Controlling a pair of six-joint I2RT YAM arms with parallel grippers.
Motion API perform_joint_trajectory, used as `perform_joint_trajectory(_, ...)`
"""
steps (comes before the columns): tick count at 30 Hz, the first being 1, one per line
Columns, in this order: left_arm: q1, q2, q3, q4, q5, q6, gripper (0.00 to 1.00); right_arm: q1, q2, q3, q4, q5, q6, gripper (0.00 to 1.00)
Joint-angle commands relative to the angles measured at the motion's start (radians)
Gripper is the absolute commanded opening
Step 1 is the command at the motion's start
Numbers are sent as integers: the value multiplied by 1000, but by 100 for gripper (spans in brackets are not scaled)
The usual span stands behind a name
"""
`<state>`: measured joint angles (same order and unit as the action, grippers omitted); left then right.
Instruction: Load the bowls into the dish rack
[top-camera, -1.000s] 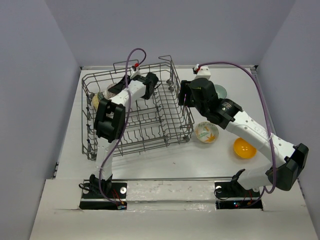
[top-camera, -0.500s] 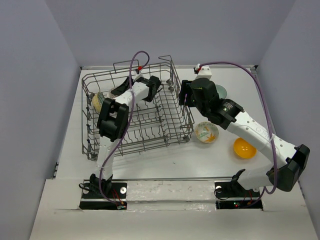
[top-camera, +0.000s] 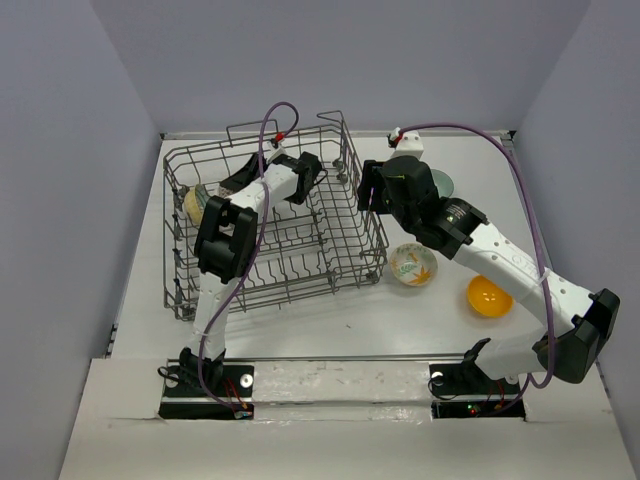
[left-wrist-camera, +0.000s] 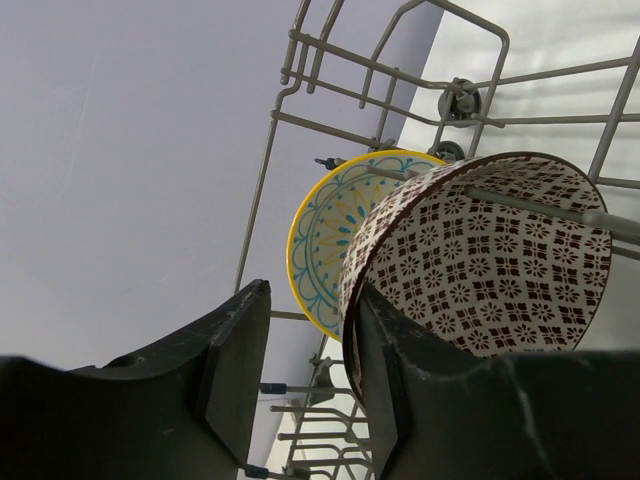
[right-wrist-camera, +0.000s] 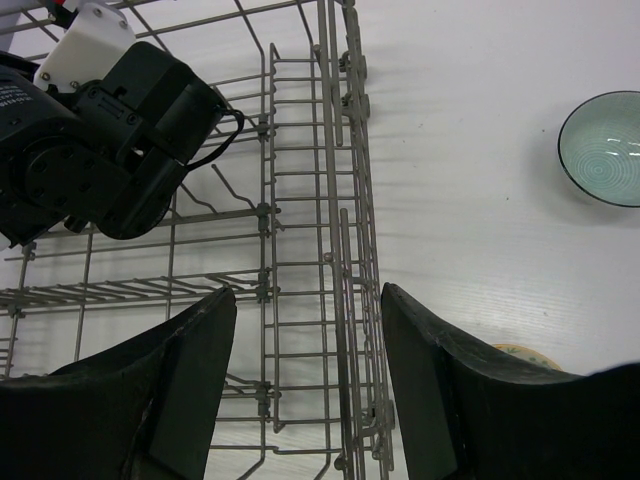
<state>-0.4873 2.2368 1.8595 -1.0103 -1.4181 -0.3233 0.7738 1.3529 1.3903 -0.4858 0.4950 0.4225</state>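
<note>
Inside the rack (top-camera: 300, 265), brown-patterned bowl (left-wrist-camera: 480, 260) stands edgewise.

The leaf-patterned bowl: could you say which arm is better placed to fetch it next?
Right, probably: the right fingers hover open near the leaf-patterned bowl; the left fingers are inside the dish rack by the brown-patterned bowl.
</note>
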Motion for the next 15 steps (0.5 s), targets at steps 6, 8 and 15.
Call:
perform_joint_trajectory(6, -16, -57, 4, -14, -67, -26, 55, 4, -38, -7, 50, -1, 4, 66)
perform_joint_trajectory(8, -17, -60, -2, -16, -65, -29, 56, 4, -38, -7, 50, -1, 4, 66)
perform_joint_trajectory(15, -17, -80, -19, -16, -56, -30, 61, 4, -34, -4, 49, -6, 1, 66)
